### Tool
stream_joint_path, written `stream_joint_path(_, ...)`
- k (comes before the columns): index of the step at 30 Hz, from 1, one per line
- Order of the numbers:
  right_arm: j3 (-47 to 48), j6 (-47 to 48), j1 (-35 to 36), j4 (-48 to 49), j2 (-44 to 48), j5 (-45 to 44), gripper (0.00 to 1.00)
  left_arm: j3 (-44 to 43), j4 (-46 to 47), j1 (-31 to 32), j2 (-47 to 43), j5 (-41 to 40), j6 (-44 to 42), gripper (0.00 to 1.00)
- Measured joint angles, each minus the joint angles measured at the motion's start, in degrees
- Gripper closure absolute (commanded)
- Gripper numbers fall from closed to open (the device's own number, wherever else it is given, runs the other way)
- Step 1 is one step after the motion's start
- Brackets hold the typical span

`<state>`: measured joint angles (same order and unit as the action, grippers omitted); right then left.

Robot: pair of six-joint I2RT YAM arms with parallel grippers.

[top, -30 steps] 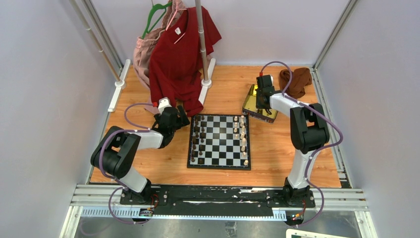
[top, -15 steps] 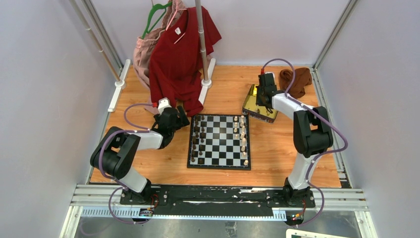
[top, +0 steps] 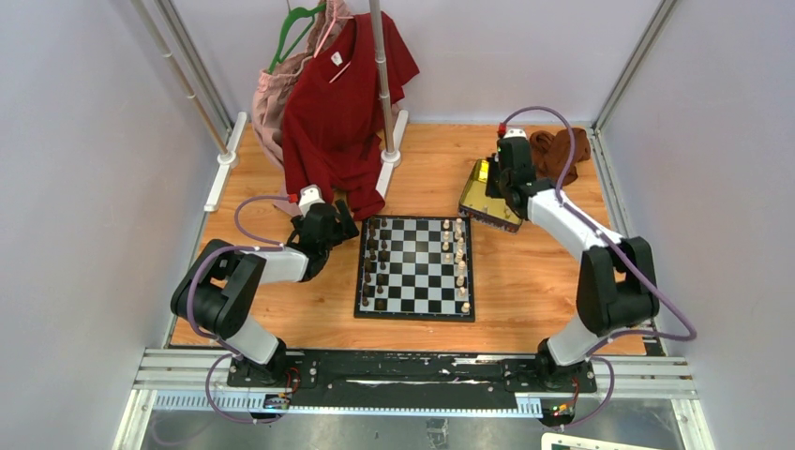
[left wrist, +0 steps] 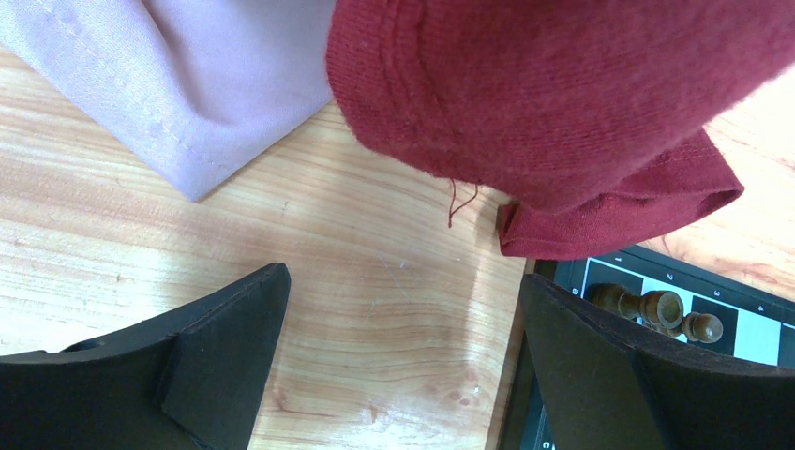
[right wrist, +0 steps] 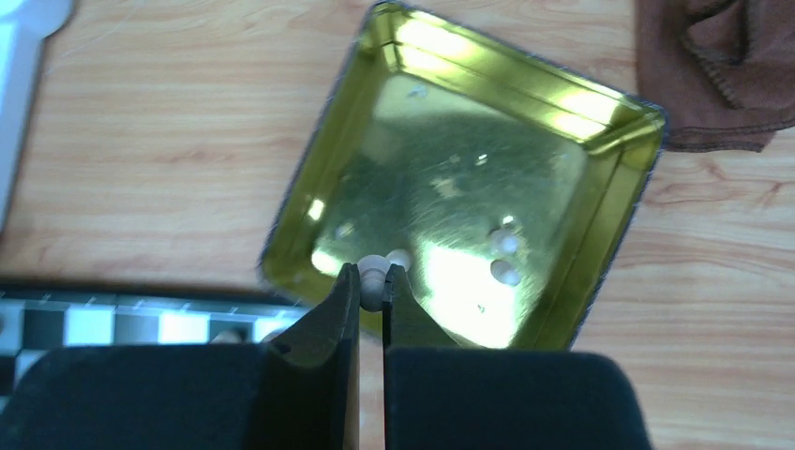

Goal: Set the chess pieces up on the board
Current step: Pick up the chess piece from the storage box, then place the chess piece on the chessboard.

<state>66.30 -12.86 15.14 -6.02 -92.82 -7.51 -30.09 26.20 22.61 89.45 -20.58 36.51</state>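
Chess piece [right wrist: 372, 269], cream, pinched in right hand [right wrist: 372, 277]

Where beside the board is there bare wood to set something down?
Bare wood lies right of the board, nearer than the gold tin, and along the board's near edge. Its far-left corner is crowded by the red shirt and the left gripper.

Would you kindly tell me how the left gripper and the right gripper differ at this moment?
The left gripper stands wide open with nothing between its fingers; the right gripper is shut on a cream chess piece. The left gripper is over the wooden table beside the red shirt, at the board's far left corner; the right gripper is above the gold tin. Both have black fingers.
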Motion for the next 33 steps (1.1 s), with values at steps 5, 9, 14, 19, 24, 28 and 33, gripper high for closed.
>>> stream_joint_path(5, -4.35, 0.44, 8.09, -2.16, 8.09, -0.87, 1.00, 0.11, 0.20, 0.00, 0.00, 0.02, -0.13, 0.00)
stream_joint_path(9, -6.51, 0.70, 16.13, -4.81, 12.74, -2.19, 1.00, 0.33, 0.63, 0.00, -0.02, 0.04, -0.13, 0.00)
stream_joint_path(14, -8.39, 0.63, 24.74, -8.46, 17.00, -4.33, 1.00, 0.52, 0.98, 0.00, -0.04, 0.04, -0.13, 0.00)
stream_joint_path(19, -11.08, -0.68, 31.89, -10.12, 18.45, -6.47, 1.00, 0.55, 1.03, 0.00, -0.04, 0.04, -0.13, 0.00)
stream_joint_path(24, -15.43, -2.84, 36.87, -11.93, 18.49, -7.67, 1.00, 0.59, 1.07, 0.00, -0.04, 0.04, -0.13, 0.00)
stream_joint_path(28, -17.09, -4.33, 37.77, -12.68, 18.40, -8.07, 1.00, 0.61, 1.11, 0.00, -0.04, 0.04, -0.13, 0.00)
stream_joint_path(33, -17.18, -5.25, 37.86, -12.92, 17.27, -8.92, 1.00, 0.63, 1.14, 0.00, -0.04, 0.04, -0.13, 0.00)
